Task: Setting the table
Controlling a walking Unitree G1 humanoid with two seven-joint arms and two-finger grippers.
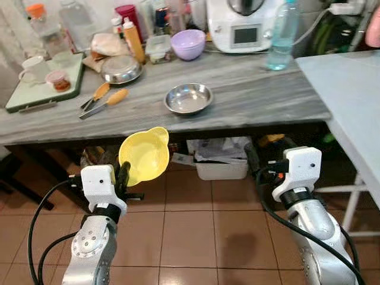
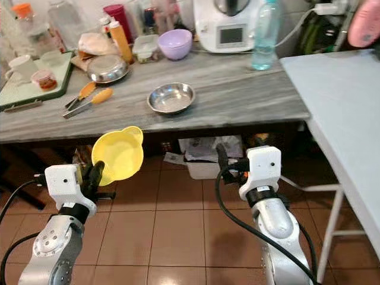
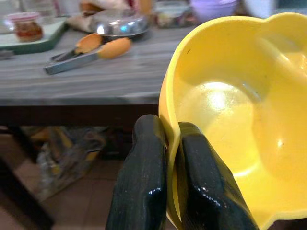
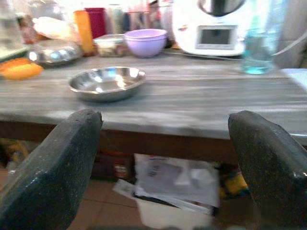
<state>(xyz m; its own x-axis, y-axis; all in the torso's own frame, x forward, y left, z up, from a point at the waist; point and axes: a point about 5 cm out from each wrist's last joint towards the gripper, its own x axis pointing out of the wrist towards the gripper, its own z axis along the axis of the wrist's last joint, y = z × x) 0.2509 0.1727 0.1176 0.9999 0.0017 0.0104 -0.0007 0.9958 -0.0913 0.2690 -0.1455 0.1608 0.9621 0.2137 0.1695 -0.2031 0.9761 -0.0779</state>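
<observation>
A long grey worktop (image 1: pixel 255 95) is running across the scene, with a pale table (image 1: pixel 350 101) butting against its right end. The robot is standing in front of the worktop, both arms raised just short of its edge over the tiled floor (image 1: pixel 190 231).

At the back of the worktop a white kitchen machine (image 1: pixel 243 25) is standing beside a clear water bottle (image 1: pixel 281 34), likely parked out of the way of the working area. To the left a green tray (image 1: pixel 44 83) is holding cups, and a lilac bowl (image 1: pixel 187 44) is sitting near a covered steel dish (image 1: pixel 121 69). A shallow steel bowl (image 1: pixel 188 98) is resting nearer the front edge, within easy reach, and orange-handled tongs (image 1: pixel 104 100) are lying to its left.

The left gripper (image 1: pixel 123 176) is carrying a yellow bowl (image 1: pixel 144 155), its fingers (image 3: pixel 144 182) pinched tight on the rim so the bowl is hanging tilted, its hollow facing the robot; a rim pinch is probably the only hold such a wide bowl allows. The bowl is in the air, just short of the worktop's front edge.

The right gripper (image 4: pixel 163 158) is holding nothing, its fingers spread wide toward the steel bowl, seemingly ready for a pick-up.
</observation>
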